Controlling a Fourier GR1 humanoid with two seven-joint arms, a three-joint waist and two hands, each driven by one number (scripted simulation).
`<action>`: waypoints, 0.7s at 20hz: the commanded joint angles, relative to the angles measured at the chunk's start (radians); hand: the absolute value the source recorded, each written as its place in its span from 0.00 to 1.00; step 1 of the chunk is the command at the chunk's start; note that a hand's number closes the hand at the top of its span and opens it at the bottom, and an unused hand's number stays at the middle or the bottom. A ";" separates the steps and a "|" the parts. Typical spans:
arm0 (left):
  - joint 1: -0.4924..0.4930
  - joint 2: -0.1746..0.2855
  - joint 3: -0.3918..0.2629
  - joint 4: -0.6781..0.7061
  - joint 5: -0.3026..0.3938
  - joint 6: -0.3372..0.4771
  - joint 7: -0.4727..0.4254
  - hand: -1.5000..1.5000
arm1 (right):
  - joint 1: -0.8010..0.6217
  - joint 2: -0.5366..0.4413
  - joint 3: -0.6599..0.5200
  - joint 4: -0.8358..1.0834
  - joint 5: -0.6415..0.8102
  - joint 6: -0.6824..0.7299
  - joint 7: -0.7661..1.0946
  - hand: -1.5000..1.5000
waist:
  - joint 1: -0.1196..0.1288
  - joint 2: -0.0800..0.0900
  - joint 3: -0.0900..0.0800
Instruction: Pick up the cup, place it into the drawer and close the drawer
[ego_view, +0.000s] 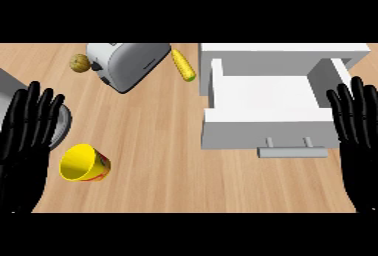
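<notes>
Head view: left robot hand (28, 135) and right robot hand (359, 125) straight-fingered, empty. Cup (85, 163) stands upright on desk (162, 150); drawer (262, 131) open.

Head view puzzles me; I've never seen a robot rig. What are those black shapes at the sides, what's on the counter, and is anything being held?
The camera sits at the robot's head, looking steeply down at a wooden counter. The black shapes are its own hands: the left hand at the left edge and the right hand at the right edge. Both are open, fingers straight, holding nothing. A yellow cup sits close to the left hand. A white drawer stands open, with nothing showing inside. Farther back are a toaster, a brown potato-like item and a yellowish vegetable.
</notes>
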 joint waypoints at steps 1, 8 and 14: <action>0.031 -0.029 0.019 0.001 -0.041 0.048 -0.017 0.00 | 0.007 -0.005 -0.003 -0.056 0.005 -0.006 0.065 0.00 | 0.010 0.001 0.012; 0.021 -0.102 0.020 0.003 -0.163 0.513 0.067 0.00 | 0.007 0.010 0.044 0.005 -0.097 0.062 0.084 0.00 | 0.011 0.002 0.012; -0.045 -0.104 -0.064 0.149 -0.201 0.655 -0.016 0.00 | 0.048 0.003 0.009 -0.011 -0.132 0.085 0.074 0.00 | 0.006 0.002 0.012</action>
